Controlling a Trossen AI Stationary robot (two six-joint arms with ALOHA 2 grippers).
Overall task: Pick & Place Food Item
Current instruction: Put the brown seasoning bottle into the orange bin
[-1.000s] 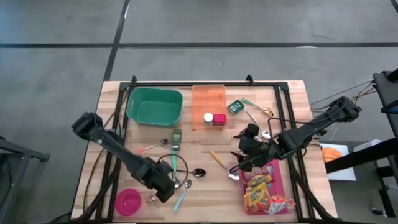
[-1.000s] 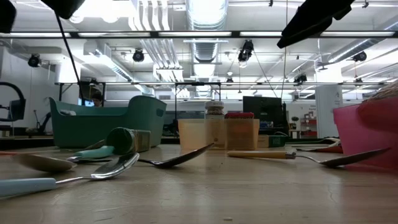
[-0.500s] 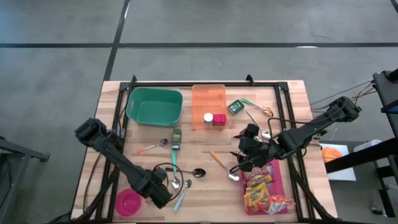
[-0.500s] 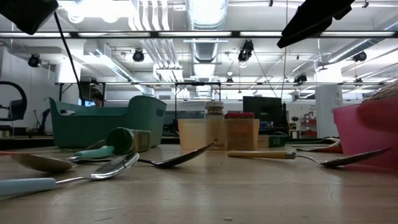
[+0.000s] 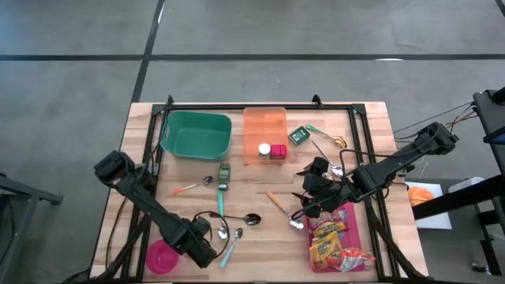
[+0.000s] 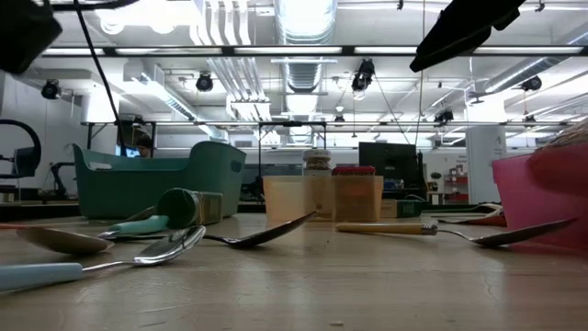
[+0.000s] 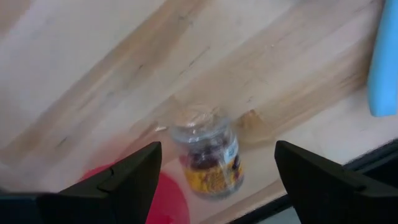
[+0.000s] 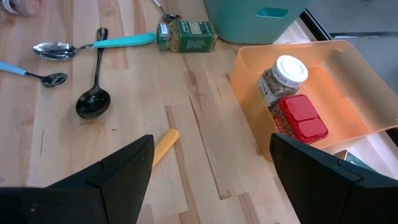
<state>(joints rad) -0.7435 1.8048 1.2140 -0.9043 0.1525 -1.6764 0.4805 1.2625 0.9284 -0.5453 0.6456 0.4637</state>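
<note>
A small clear jar with dark and yellow contents rests on the wood beside a pink bowl, near the table's near-left corner. My left gripper points straight down over it, open, one finger on either side and above it. In the high view this gripper hides the jar. My right gripper hangs open over the table's right middle, holding nothing. An orange bin holds a white-lidded jar and a red box.
A green bin stands at the back left. A green spice jar and several spoons lie mid-table, one blue handle close to my left gripper. A pink tray of snack packs sits near right, the pink bowl near left.
My left gripper has sunk toward the table and shifted toward the near-left corner, coming over the small jar by the pink bowl, still open. The right arm has kept still.
</note>
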